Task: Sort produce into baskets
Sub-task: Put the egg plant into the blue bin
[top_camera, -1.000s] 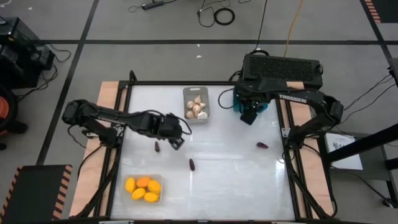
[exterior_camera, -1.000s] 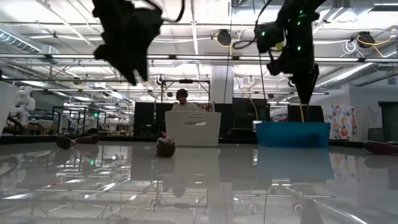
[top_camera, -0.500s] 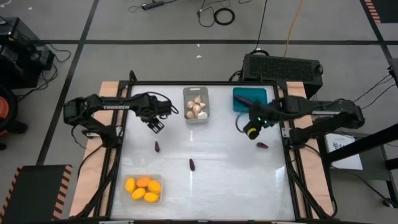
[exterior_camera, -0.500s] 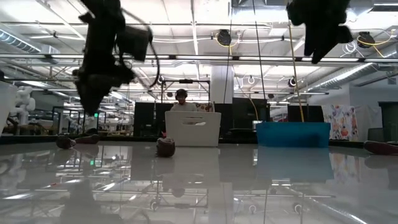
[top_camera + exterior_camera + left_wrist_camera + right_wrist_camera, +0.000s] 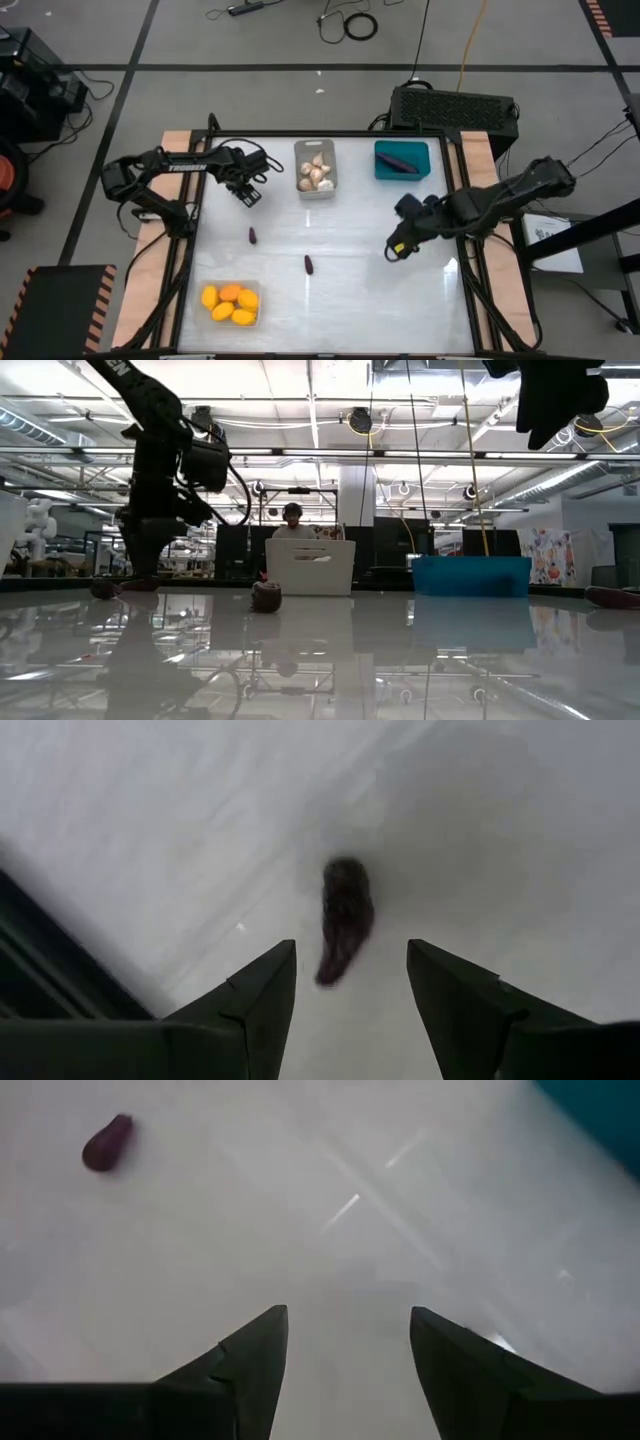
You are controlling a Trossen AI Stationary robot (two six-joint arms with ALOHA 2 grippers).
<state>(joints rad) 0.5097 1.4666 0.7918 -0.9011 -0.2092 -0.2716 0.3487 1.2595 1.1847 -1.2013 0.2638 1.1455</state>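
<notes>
From above I see a glossy white bench (image 5: 350, 290) with wooden side rails, standing on a grey floor crossed by dark tape lines, with a black perforated box (image 5: 455, 108) behind it. I count three baskets: a grey one (image 5: 316, 168) of pale bulbs, a teal one (image 5: 402, 160) holding one long eggplant (image 5: 399, 160), and a clear one (image 5: 231, 303) with five yellow-orange fruits. Three tiny eggplants lie loose, one (image 5: 252, 236) near the left claw (image 5: 248, 195), another (image 5: 309, 264) mid-bench and a third hidden under the right arm. The right claw (image 5: 393, 248) hangs over the bench's right half. White lettering on the left arm reads TROSSEN.

At bench level, a bright hall with ceiling lights and a person far behind the grey basket.

Left wrist: fingers apart, empty, a tiny eggplant between them on the bench below.

Right wrist: fingers apart, empty over bare bench.
</notes>
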